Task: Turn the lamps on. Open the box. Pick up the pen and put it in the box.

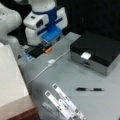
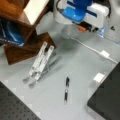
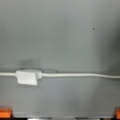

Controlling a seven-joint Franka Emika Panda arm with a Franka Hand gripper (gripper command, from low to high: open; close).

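Hovering hand (image 1: 48, 48) above cable (image 3: 75, 75), box (image 1: 96, 51) closed

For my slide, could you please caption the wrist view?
Thin white cable with its white rectangular inline switch crossing the bare grey table.

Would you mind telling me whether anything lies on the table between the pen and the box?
Nothing visible does: bare grey table separates the pen from the box. The box's lid is shut, though. The white strips lie off toward a front view's left.
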